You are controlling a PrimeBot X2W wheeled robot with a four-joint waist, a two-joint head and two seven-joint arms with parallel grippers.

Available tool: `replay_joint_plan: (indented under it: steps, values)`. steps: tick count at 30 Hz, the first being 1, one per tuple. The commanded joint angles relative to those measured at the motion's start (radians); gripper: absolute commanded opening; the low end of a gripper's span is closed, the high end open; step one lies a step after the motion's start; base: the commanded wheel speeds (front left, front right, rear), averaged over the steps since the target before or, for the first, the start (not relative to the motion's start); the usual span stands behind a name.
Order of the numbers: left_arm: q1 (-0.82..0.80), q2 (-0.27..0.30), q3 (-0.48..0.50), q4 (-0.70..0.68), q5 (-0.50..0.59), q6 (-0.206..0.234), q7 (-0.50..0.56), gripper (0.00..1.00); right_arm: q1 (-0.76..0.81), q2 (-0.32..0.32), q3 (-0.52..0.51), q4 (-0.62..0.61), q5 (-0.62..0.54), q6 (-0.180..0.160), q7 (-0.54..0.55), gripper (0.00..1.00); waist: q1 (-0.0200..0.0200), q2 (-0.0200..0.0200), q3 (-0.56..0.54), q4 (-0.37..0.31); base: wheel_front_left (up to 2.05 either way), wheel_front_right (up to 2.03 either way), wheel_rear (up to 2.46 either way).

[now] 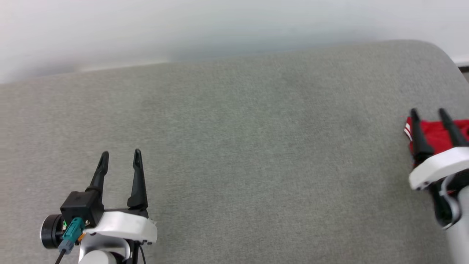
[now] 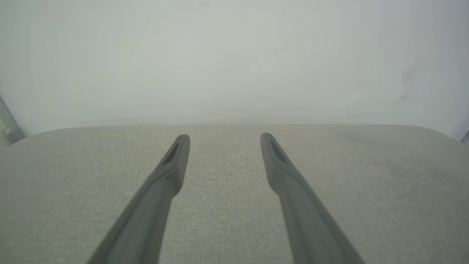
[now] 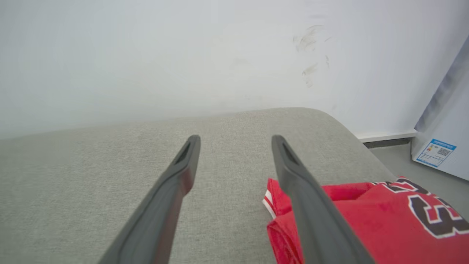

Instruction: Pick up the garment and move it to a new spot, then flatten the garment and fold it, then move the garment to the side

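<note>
The garment [image 1: 436, 135], a red jersey with striped trim, lies folded at the far right edge of the grey cushion. In the right wrist view the garment [image 3: 366, 223] shows black white-outlined numerals, low and to the right of my fingers. My right gripper [image 1: 428, 111] hovers over its left end, open, nothing between the fingers [image 3: 315, 212]; the gripper [image 3: 236, 137] points toward the wall. My left gripper [image 1: 121, 153] stands open at the lower left above bare cushion, far from the garment; it appears again, [image 2: 225, 135], with fingers spread.
A wide grey cushion [image 1: 238, 146] spans the view, its back edge meeting a white wall [image 1: 220, 25]. Its right end rounds off toward the floor [image 3: 399, 161]. A white appliance with a blue label [image 3: 436, 152] stands beyond that end.
</note>
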Motion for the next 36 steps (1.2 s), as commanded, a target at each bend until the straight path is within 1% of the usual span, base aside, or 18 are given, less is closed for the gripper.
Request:
replay_joint_plan:
  steps: [1, 7, 11, 15, 19, 22, 26, 36]
  values:
    - [0.027, -0.004, 0.013, -0.001, 0.002, 0.007, -0.006, 1.0, 0.055, 0.034, 0.0, -0.072, -0.022, -0.001, 0.027, 1.0, 0.0001, -0.0001, -0.039, 0.036, 0.0, 0.0, 0.0]
    - [0.084, -0.004, 0.045, -0.008, 0.018, 0.027, -0.005, 1.0, 0.204, 0.119, 0.007, -0.326, -0.079, -0.001, 0.13, 1.0, 0.0001, -0.0001, -0.088, 0.064, 0.0, 0.0, 0.0]
    - [0.119, -0.001, 0.051, -0.016, 0.02, 0.022, -0.005, 1.0, 0.302, 0.166, -0.014, -0.469, -0.109, -0.001, 0.193, 1.0, 0.0001, -0.0001, -0.118, 0.066, 0.0, 0.0, 0.0]
    - [0.156, 0.004, 0.05, -0.019, 0.016, 0.017, -0.005, 1.0, 0.391, 0.196, -0.028, -0.593, -0.136, -0.001, 0.247, 1.0, 0.0001, -0.0001, -0.141, 0.055, 0.0, 0.0, 0.0]
    - [0.184, 0.001, 0.041, -0.021, 0.015, 0.02, -0.005, 1.0, 0.466, 0.213, -0.033, -0.686, -0.147, -0.001, 0.289, 1.0, 0.0001, -0.0001, -0.16, 0.049, 0.0, 0.0, 0.0]
    - [0.197, 0.002, 0.039, -0.026, 0.013, 0.022, -0.004, 1.0, 0.51, 0.227, -0.034, -0.737, -0.155, -0.001, 0.317, 1.0, 0.0001, -0.0001, -0.166, 0.05, 0.0, 0.0, 0.0]
    - [0.206, 0.007, 0.033, -0.031, 0.01, 0.02, 0.002, 1.0, 0.549, 0.241, -0.039, -0.775, -0.162, -0.001, 0.336, 1.0, 0.0001, -0.0001, -0.174, 0.053, 0.0, 0.0, 0.0]
    - [0.207, 0.016, 0.027, -0.038, 0.004, 0.019, 0.017, 1.0, 0.559, 0.243, -0.032, -0.782, -0.156, -0.001, 0.339, 1.0, 0.0001, -0.0001, -0.173, 0.051, 0.0, 0.0, 0.0]
